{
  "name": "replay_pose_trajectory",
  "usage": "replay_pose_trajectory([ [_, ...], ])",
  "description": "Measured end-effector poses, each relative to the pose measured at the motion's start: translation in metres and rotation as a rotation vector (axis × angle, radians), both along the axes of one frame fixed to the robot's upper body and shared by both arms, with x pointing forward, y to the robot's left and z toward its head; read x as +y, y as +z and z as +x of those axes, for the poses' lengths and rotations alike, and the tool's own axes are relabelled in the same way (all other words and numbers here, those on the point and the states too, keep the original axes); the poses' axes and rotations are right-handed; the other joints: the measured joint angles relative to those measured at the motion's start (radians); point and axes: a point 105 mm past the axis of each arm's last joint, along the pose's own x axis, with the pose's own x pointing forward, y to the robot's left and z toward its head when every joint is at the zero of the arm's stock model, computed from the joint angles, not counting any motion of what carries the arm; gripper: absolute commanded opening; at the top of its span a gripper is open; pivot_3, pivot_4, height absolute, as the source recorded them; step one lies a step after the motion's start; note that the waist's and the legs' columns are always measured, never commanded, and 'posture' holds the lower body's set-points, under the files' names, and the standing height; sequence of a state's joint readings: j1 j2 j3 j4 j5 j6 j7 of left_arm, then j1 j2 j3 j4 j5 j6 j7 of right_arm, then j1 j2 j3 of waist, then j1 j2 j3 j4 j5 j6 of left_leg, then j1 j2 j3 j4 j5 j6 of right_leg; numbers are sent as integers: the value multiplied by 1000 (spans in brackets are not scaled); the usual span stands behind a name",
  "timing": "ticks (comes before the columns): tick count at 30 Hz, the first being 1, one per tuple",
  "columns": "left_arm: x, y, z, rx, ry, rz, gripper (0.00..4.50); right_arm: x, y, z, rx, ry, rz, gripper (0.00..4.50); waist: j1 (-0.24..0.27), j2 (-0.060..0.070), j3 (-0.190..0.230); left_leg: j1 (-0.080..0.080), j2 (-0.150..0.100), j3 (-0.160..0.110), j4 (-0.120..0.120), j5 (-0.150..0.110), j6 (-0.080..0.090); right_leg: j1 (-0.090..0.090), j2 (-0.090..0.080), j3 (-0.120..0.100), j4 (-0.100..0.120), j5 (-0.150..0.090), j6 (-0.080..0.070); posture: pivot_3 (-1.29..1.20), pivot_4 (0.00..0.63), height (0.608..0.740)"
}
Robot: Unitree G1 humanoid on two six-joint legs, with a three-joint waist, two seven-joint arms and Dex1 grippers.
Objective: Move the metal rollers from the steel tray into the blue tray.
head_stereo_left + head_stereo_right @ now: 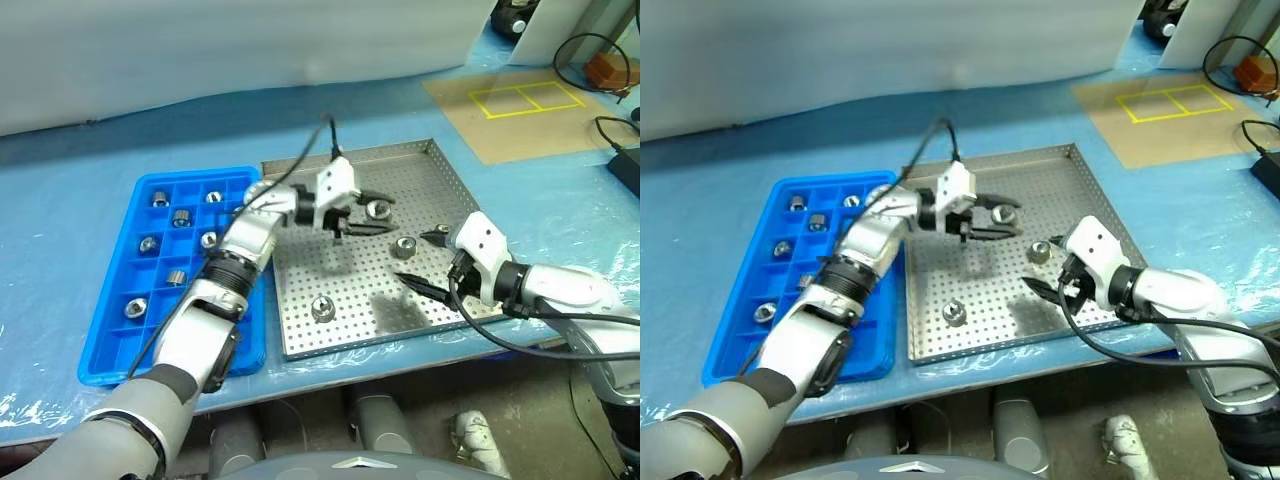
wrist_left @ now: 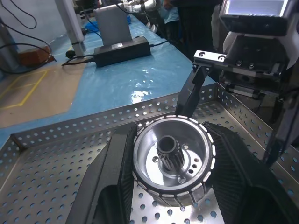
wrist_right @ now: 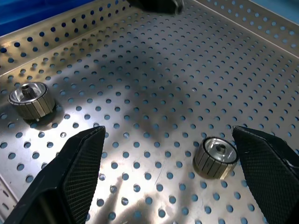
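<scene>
Left gripper [image 1: 362,212] clamps one metal roller [image 2: 174,156], raised above steel tray [image 1: 440,165] for carry to blue tray [image 1: 105,345]. Right gripper [image 3: 175,172] spread wide, straddling next roller [image 3: 216,157] for pickup.

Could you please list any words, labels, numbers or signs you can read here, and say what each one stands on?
None can be read.
Black box on the blue table cover: pale label strip, too blurred to read.
Brown board: yellow outlined rectangles, no lettering.

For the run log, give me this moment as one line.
left gripper: shut on roller | right gripper: open over steel tray | blue tray: part filled
</scene>
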State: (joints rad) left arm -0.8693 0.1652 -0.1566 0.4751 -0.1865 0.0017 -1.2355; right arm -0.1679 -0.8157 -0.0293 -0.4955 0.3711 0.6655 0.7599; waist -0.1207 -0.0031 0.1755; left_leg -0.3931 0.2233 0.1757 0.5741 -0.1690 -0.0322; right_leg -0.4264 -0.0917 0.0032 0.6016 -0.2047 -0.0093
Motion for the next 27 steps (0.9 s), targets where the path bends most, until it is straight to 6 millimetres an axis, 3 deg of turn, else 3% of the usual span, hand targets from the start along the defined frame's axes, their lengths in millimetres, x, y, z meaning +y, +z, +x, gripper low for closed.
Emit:
replay_pose_trajectory([
  [6, 46, -28, -13, 173, 114, -1, 1861, 26, 3, 20, -24, 120, 34, 4500, 30, 0, 1, -1, 1, 0, 0, 1, -1, -1, 0, -1, 2, 0, 0, -248, 150, 740],
  [14, 111, -4, -29, 97, 306, 0, 1861, 76, 13, 39, -43, 384, 53, 4500, 115, 0, 1, 0, 4, -1, -3, 4, -7, -5, 1, -2, 6, 0, -1, -61, 150, 740],
  [24, 179, -25, -63, 163, 486, 158, 1861, 120, 9, 41, -16, 653, 54, 4500, 177, 0, 1, -2, 4, -1, -6, 6, -10, -8, 1, -3, 7, 0, -1, 122, 150, 740],
  [27, 190, -34, -77, 195, 514, 193, 1861, 128, 7, 39, -11, 707, 49, 4500, 193, 0, 1, -2, 4, -1, -6, 6, -10, -8, 1, -3, 8, 0, -1, 151, 150, 740],
])
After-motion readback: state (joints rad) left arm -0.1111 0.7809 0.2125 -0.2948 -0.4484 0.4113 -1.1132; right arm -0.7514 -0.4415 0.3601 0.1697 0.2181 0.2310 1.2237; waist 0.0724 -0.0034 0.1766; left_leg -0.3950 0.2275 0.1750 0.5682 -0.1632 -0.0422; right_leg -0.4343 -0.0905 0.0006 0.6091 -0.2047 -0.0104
